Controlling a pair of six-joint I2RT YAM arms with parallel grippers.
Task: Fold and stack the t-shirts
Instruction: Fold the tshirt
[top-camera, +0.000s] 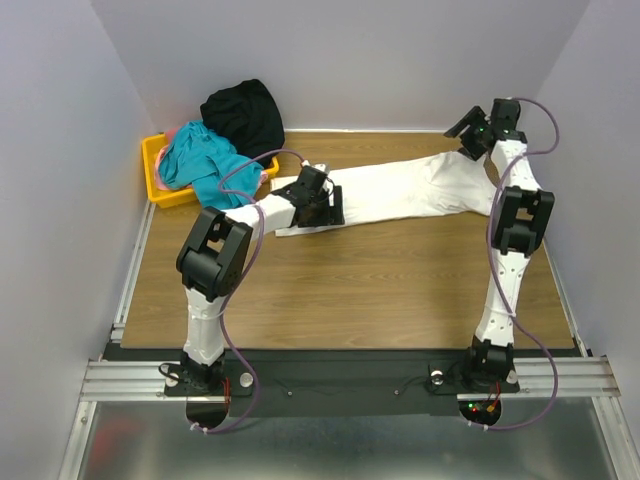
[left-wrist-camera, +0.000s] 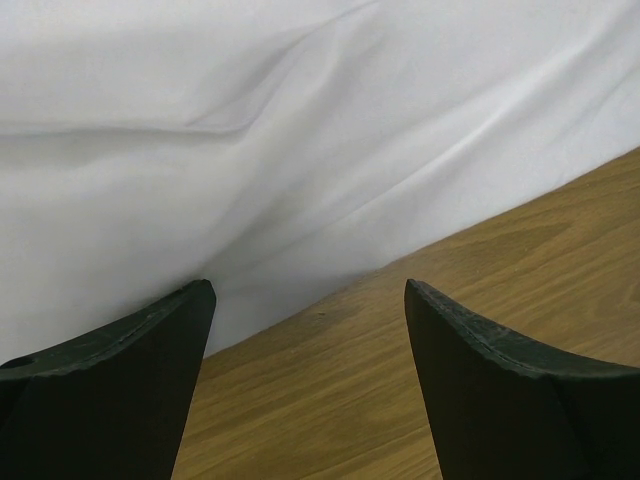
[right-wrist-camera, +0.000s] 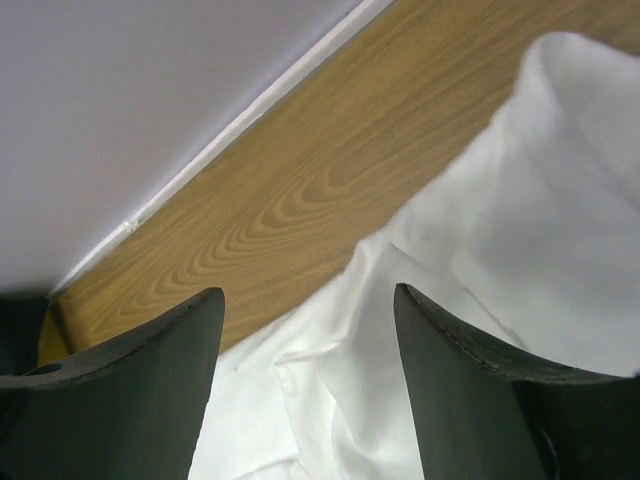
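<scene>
A white t-shirt (top-camera: 400, 190) lies folded into a long band across the far half of the wooden table (top-camera: 380, 280). My left gripper (top-camera: 327, 208) hovers over the band's left end, open. In the left wrist view the white t-shirt (left-wrist-camera: 300, 130) fills the top, its edge runs between the spread fingers (left-wrist-camera: 130, 390), and the left gripper (left-wrist-camera: 308, 286) holds nothing. My right gripper (top-camera: 467, 135) is above the band's right end near the back wall, open. In the right wrist view the right gripper (right-wrist-camera: 307, 290) sits empty over rumpled folds of the white t-shirt (right-wrist-camera: 540, 200).
A yellow bin (top-camera: 156, 172) stands at the back left with a teal shirt (top-camera: 203, 165), a black shirt (top-camera: 243, 115) and a bit of pink cloth (top-camera: 176, 133) heaped in and over it. Grey walls close in the back and both sides.
</scene>
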